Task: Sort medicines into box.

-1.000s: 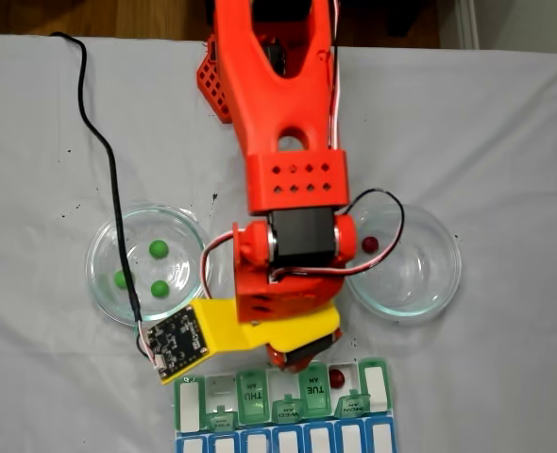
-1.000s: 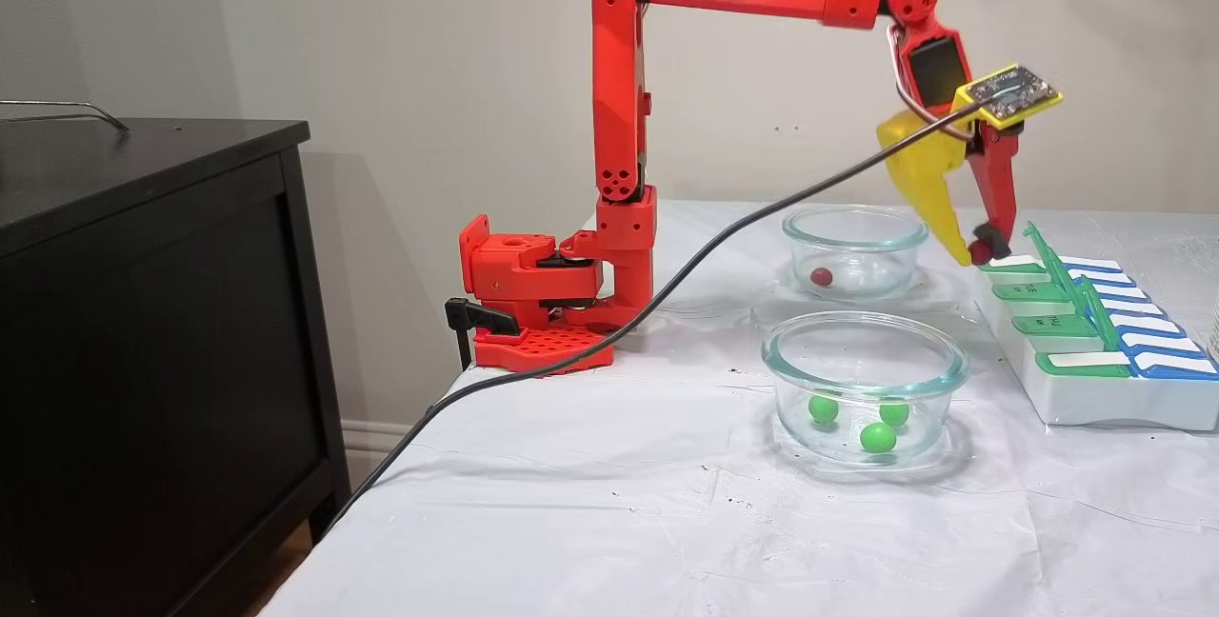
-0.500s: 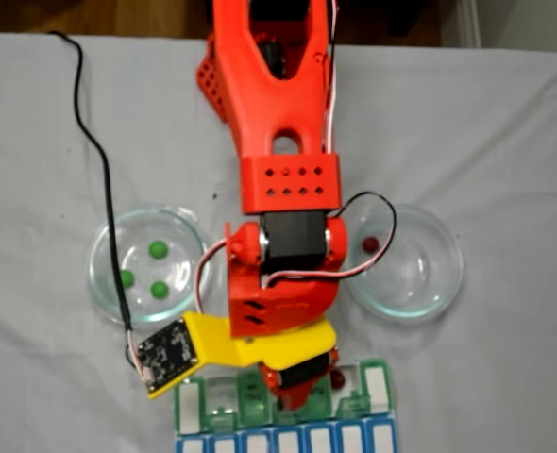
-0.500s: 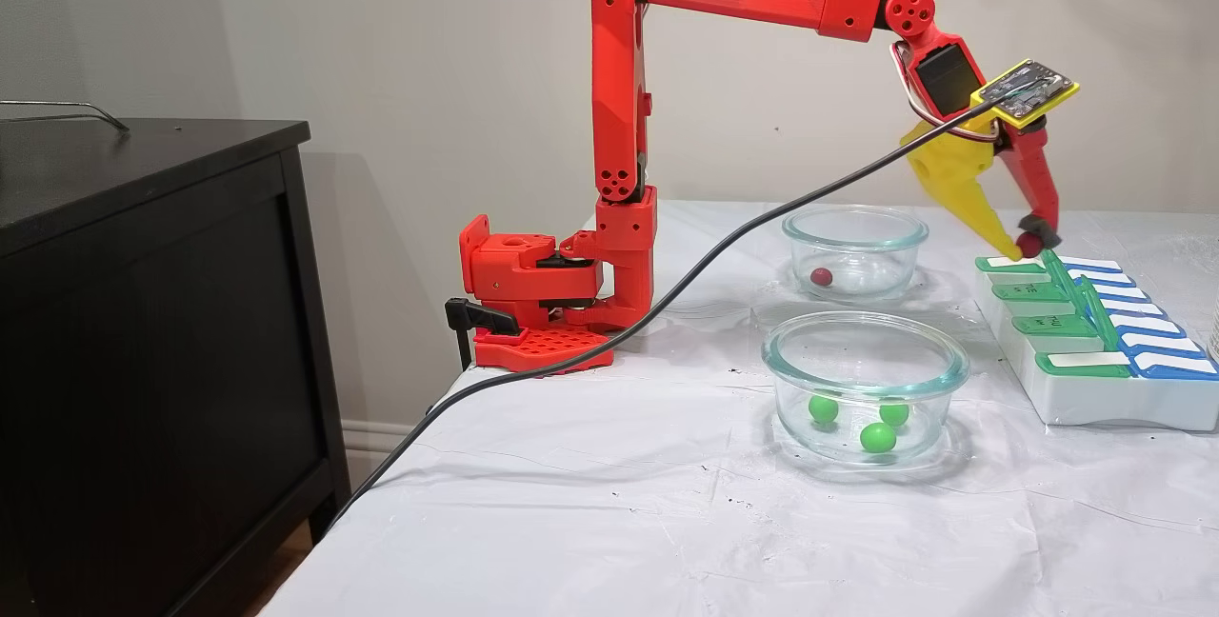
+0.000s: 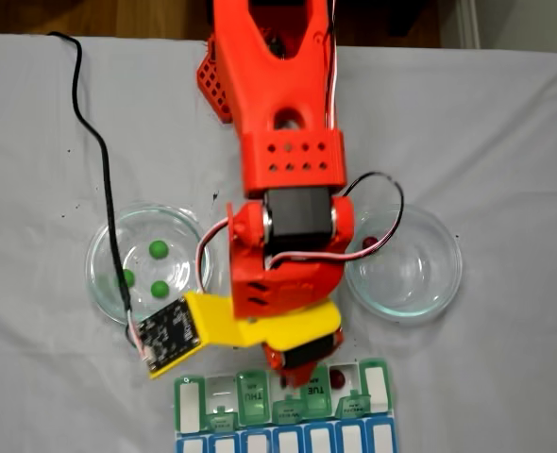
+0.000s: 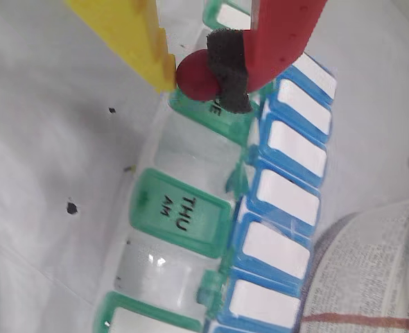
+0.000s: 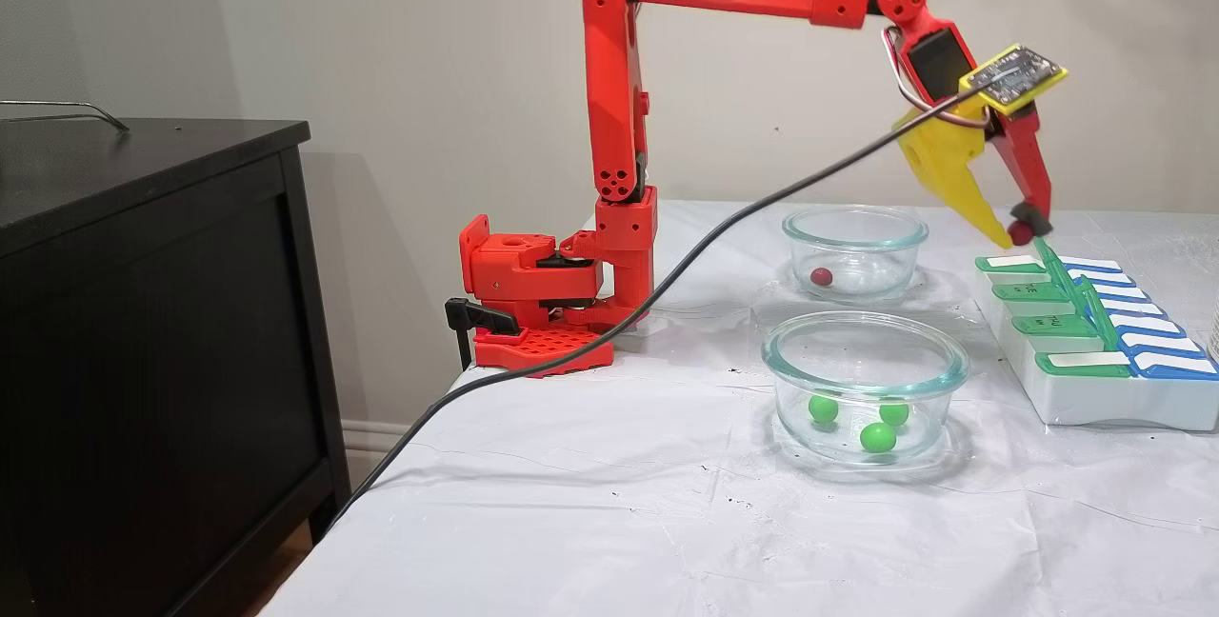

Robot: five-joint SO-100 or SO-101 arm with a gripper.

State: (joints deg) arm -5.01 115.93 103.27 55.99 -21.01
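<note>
We see the gripper (image 6: 190,73) at the top of the wrist view, its yellow finger and its red finger with the black foam pad pinched narrow around a dark red ball (image 6: 196,76). Below it lies the pill box (image 6: 190,208), running from the frame's top centre down to the bottom, green lids on the left row, blue ones on the right; the THU lid (image 6: 180,211) is shut, and the compartments just above and below it show clear.

From the side fixed view we find the gripper (image 7: 1017,234) at the right of the frame, held just above the far end of the box (image 7: 1095,379), the ball (image 7: 1019,233) at its tips. The near glass dish (image 7: 865,379) in the lower middle holds three green balls (image 7: 824,408); the far dish (image 7: 854,250) holds one red ball (image 7: 821,276).

In the top-down fixed view the arm covers the centre, the box (image 5: 194,401) sits at the bottom edge of the white bench (image 5: 505,142), and another red ball (image 5: 338,378) rests in an open compartment right of the gripper
</note>
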